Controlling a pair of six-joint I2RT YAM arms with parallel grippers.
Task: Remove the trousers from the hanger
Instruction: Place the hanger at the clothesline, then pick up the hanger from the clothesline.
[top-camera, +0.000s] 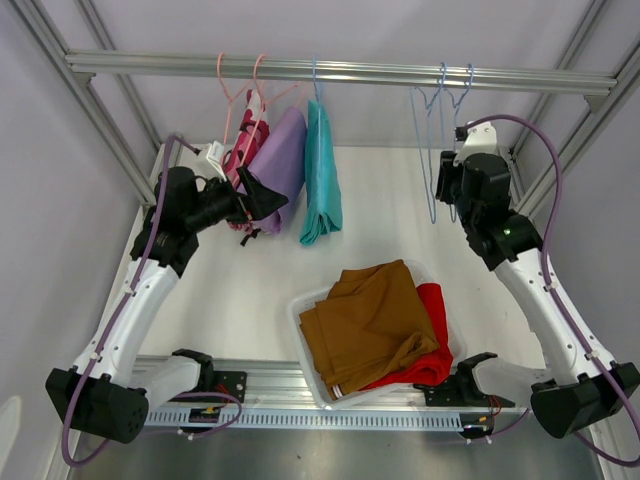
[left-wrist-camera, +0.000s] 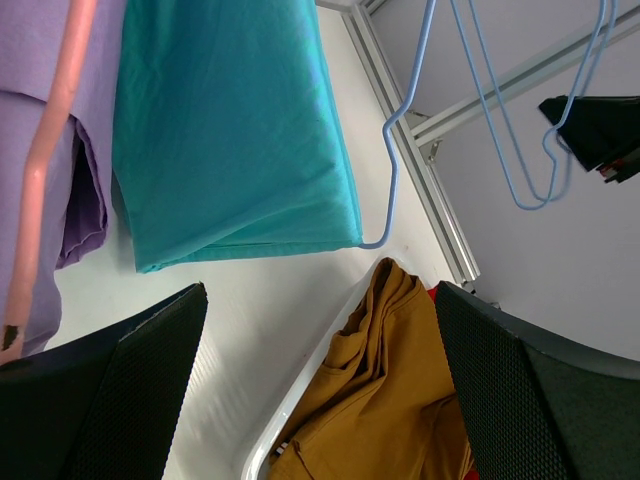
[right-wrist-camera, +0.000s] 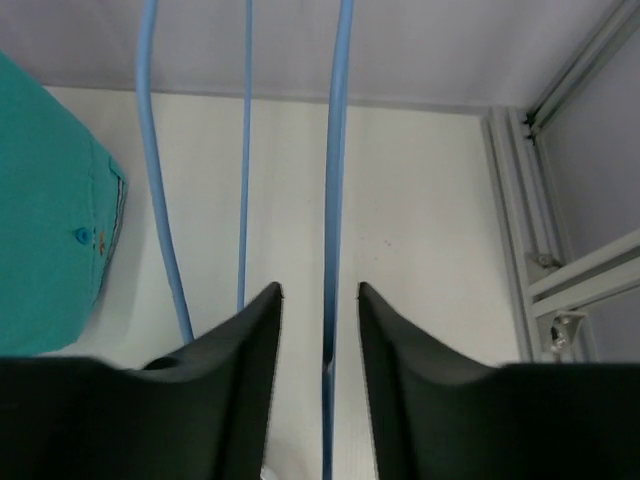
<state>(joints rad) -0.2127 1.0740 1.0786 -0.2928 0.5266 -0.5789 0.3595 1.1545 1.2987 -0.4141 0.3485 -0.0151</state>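
Observation:
Three trousers hang from the rail (top-camera: 350, 70): pink camouflage (top-camera: 240, 160) and lilac (top-camera: 283, 160) on pink hangers, teal (top-camera: 322, 180) on a blue hanger. My left gripper (top-camera: 262, 195) is wide open in front of the lilac trousers, holding nothing. In the left wrist view its open gripper (left-wrist-camera: 318, 290) frames the teal trousers (left-wrist-camera: 230, 130) above and the mustard-brown trousers (left-wrist-camera: 380, 400) below. My right gripper (right-wrist-camera: 319, 287) stands slightly open astride a wire of an empty blue hanger (right-wrist-camera: 335, 150), not clamping it.
A white bin (top-camera: 305, 300) at the table's front holds the mustard-brown trousers (top-camera: 370, 320) on top of the red trousers (top-camera: 432, 330). Two empty blue hangers (top-camera: 430, 150) hang at the rail's right end. Aluminium frame posts (top-camera: 100, 110) stand at both sides.

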